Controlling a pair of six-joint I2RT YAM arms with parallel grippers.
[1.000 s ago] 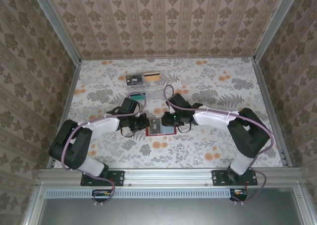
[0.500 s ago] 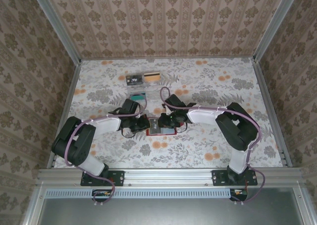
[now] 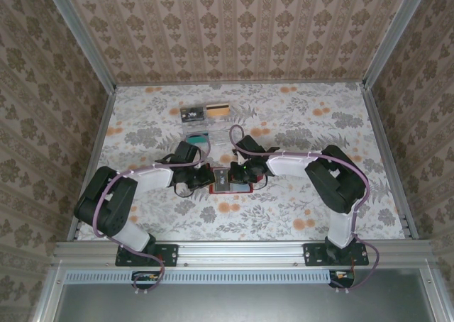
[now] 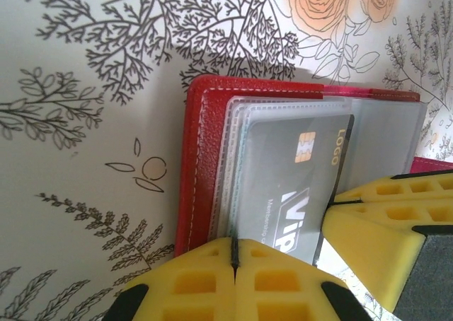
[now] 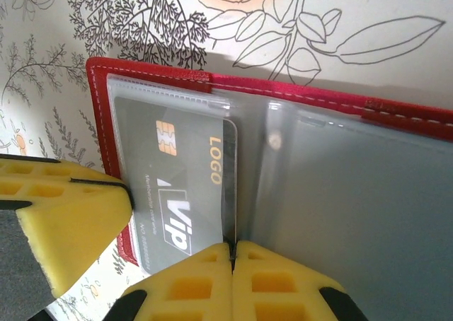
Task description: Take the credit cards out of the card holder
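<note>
- Card holder (image 3: 243, 189): red with a stitched rim. You find it lying open and flat on the floral table (image 3: 319, 208), near the middle, between your two arms.
- Clear sleeves (image 5: 340, 215): a stack of plastic leaves inside the holder, their edges fanned just beside the red cover. The wide leaf on the right arm's side looks pale grey-blue.
- Grey card (image 4: 290, 172): it has a gold chip and the words "LOGO" and "ViP". It lies among the sleeves over one half of the holder, and one rounded corner shows plainly.
- Left gripper (image 4: 233, 261): your yellow pads are clenched together with no gap. Their seam sits on the sleeve edges of the card holder, next to the red cover.
- Right gripper (image 5: 232, 264): your yellow pads are pressed together on the opposite edge of the grey card, nipping it. You cannot tell whether a sleeve leaf lies between the pads and the card.
- Arms: both reach inward and low to the table. In the top view their tips nearly meet over the holder.
- Dark card (image 3: 191, 112) and orange-banded card (image 3: 218, 110): these lie flat side by side farther up the table, well apart from the holder.
- Teal-edged card (image 3: 197, 134): this lies flat in a nearer row, just beyond the grippers. Its print is too small to read.
</note>
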